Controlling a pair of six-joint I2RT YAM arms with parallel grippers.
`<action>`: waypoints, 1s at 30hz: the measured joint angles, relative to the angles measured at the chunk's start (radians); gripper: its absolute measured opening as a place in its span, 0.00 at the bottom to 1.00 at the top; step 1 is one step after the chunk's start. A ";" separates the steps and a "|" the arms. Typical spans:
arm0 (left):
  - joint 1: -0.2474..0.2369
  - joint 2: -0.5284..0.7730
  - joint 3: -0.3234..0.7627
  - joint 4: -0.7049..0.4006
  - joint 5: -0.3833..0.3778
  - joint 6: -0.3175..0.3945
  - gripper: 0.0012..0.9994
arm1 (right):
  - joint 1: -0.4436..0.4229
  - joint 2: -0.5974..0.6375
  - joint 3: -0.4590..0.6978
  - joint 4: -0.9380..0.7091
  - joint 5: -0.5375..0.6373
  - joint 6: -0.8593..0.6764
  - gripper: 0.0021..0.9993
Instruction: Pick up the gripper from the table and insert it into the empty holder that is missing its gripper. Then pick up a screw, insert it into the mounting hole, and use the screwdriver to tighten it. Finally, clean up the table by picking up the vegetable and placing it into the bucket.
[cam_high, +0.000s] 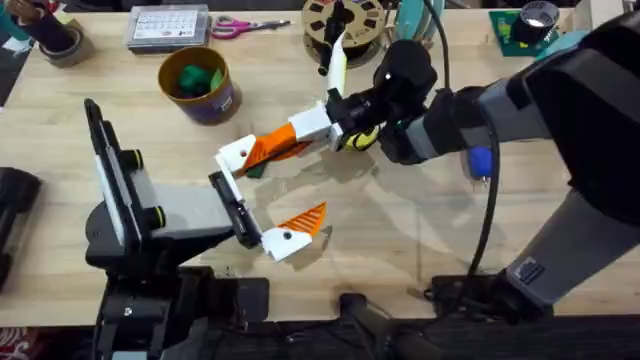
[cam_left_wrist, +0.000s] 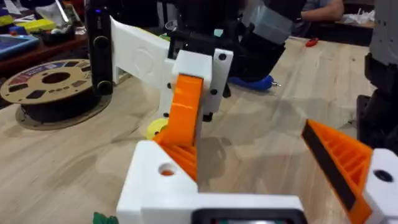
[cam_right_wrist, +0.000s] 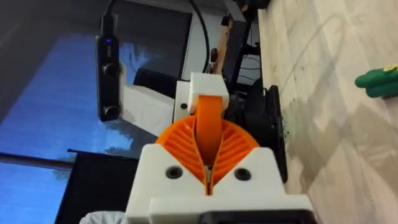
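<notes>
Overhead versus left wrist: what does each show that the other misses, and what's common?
Overhead alone: the bucket with green lumps inside, and scissors. Left wrist alone: a small red item on the far bench. Both: the right gripper clamping the gripper against the holder, with the screwdriver lying behind.

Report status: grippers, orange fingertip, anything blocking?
Right gripper shut on orange gripper, pressing it at left arm's holder. Left gripper open. Screwdriver behind right arm. No obstruction seen.
</notes>
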 joint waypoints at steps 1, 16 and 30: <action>0.000 0.000 0.000 0.000 0.000 0.000 0.99 | 0.000 0.000 0.000 0.000 0.000 0.000 0.01; -0.002 0.000 0.000 0.000 0.009 0.001 0.99 | 0.000 0.004 0.000 -0.005 -0.004 -0.004 0.76; -0.002 0.000 0.000 -0.002 0.019 0.001 0.99 | 0.000 0.005 0.000 -0.006 -0.004 -0.011 1.00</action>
